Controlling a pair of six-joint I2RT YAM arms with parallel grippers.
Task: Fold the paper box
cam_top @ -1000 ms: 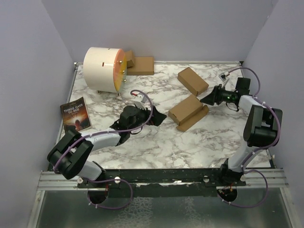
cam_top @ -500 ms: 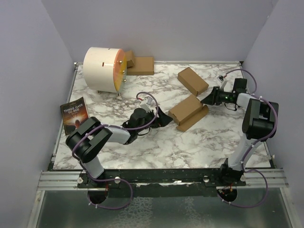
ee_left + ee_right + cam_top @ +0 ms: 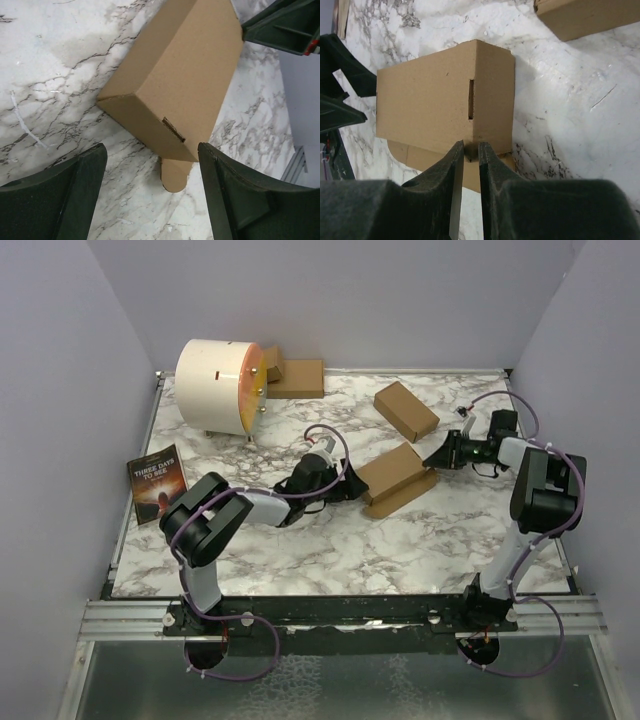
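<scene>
I reckon the paper box point(image 3: 397, 478) light, crushable, best held by its flap point(image 3: 175, 176); left gripper point(image 3: 150, 197) jaws open, right gripper point(image 3: 471, 149) nearly closed.

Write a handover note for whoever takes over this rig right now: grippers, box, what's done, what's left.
Left gripper: open, at one end of the paper box.
Right gripper: fingers almost together at the opposite end; grip unclear.
Done: box body is formed.
To do: one flap lies flat beside it, untucked.
</scene>
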